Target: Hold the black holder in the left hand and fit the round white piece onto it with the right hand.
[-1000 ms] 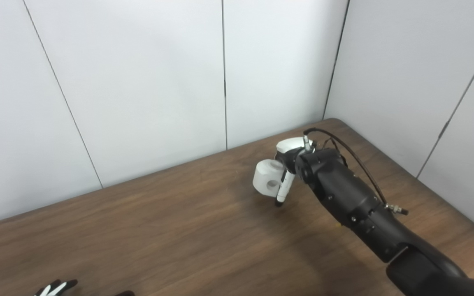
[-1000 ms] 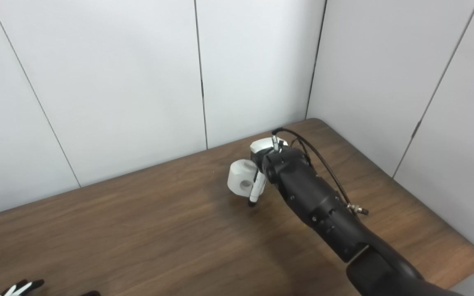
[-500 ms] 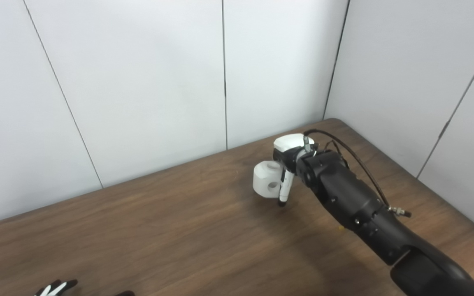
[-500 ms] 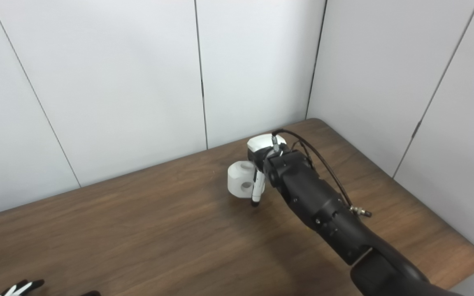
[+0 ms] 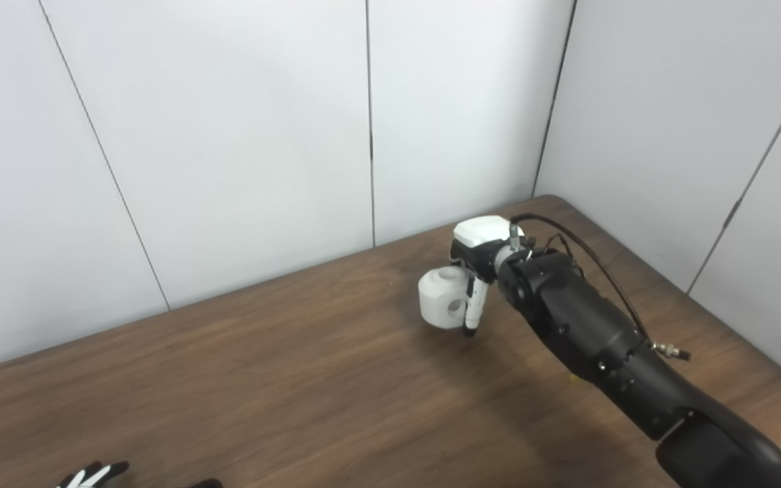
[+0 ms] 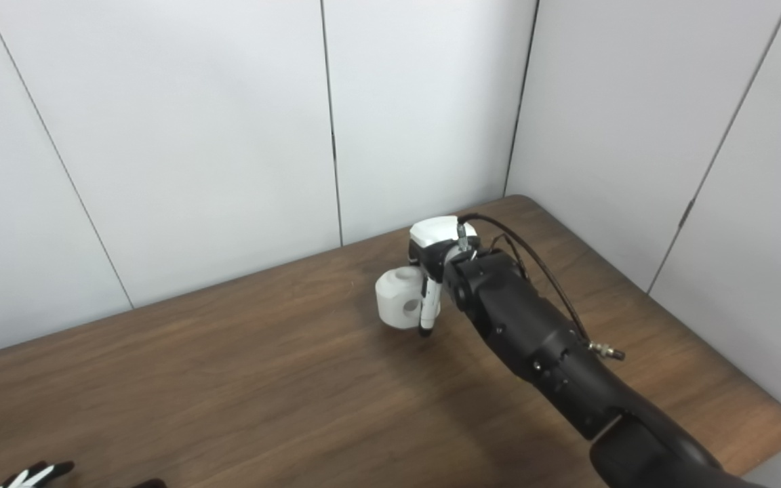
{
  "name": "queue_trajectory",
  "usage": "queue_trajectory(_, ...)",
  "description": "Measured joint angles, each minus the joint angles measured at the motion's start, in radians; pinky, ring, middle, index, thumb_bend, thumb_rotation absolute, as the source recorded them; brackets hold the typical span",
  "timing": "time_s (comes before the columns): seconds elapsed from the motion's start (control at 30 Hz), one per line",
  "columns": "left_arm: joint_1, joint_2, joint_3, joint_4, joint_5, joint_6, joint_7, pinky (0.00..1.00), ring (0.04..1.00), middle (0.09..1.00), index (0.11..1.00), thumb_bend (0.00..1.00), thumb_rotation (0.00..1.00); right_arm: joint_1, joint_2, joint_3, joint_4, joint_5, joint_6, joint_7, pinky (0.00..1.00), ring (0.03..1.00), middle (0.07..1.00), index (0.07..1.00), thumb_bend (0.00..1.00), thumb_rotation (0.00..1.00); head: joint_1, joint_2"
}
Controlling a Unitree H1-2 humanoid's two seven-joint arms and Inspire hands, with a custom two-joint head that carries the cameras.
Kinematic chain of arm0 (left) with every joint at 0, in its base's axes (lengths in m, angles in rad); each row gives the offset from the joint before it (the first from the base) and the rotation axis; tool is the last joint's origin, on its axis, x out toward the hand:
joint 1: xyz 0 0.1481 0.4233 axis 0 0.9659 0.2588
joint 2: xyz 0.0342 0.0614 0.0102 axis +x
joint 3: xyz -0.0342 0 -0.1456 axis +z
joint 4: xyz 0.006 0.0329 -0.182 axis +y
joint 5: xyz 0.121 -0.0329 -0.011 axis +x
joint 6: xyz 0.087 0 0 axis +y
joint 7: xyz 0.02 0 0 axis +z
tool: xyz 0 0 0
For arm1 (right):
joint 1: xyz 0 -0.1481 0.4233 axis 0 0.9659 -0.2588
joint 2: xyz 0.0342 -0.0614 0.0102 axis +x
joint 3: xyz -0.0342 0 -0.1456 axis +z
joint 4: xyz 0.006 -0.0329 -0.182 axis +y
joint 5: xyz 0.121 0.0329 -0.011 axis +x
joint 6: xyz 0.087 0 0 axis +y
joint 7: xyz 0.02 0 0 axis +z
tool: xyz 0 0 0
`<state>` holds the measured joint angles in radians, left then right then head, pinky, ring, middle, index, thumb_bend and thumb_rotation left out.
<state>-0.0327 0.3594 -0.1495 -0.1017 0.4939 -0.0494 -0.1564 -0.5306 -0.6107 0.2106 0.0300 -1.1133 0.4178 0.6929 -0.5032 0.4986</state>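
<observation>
The round white piece [image 5: 439, 299], a stubby cylinder with a hole in its top and one in its side, is at the far right part of the table. My right hand [image 5: 473, 271] comes down on it from above and is shut on it, with one white finger [image 5: 473, 308] across its right side. Whether the piece rests on the wood or hangs just above it is unclear. Only the fingertips of my left hand [image 5: 92, 474] show at the bottom left edge. A small dark shape [image 5: 206, 483] beside them is cut off by the frame. The black holder is not identifiable.
The brown wooden table [image 5: 262, 379] ends at white wall panels [image 5: 241, 135] behind and to the right, with a rounded far right corner [image 6: 519, 201]. A cable loops off my right wrist [image 6: 533, 257].
My right hand has risen slightly while the white piece has stayed almost in place, and the forearm has shifted a little right. The left fingertips have not moved.
</observation>
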Motion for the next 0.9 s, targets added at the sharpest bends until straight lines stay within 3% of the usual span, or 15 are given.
queue_trajectory(0.1,-0.004,-0.004,-0.002,0.003,0.008,0.002,0.000,0.99,0.972,0.884,0.482,0.51,0.03,0.000,0.000,-0.009,-0.016,0.021,0.001,-0.010,0.35,0.434,0.505,0.548,0.92,0.20,0.020,-0.005)
queue_trajectory(0.43,-0.072,-0.028,-0.019,0.059,0.011,0.007,-0.001,0.97,0.970,0.882,0.482,0.51,0.03,0.000,0.001,-0.014,-0.042,0.064,-0.004,-0.060,0.43,0.512,0.565,0.600,0.93,0.22,0.029,-0.005)
queue_trajectory(0.7,-0.083,-0.028,-0.019,0.071,0.006,0.002,0.000,0.96,0.964,0.882,0.483,0.51,0.03,0.000,0.001,-0.013,-0.045,0.094,-0.024,-0.097,0.44,0.524,0.572,0.581,0.87,0.12,0.025,-0.006)
queue_trajectory(0.9,-0.083,-0.027,-0.015,0.069,0.006,0.003,-0.001,0.95,0.958,0.882,0.483,0.51,0.03,0.001,0.000,-0.010,-0.050,0.100,-0.023,-0.098,0.44,0.522,0.571,0.578,0.89,0.09,0.018,0.000)
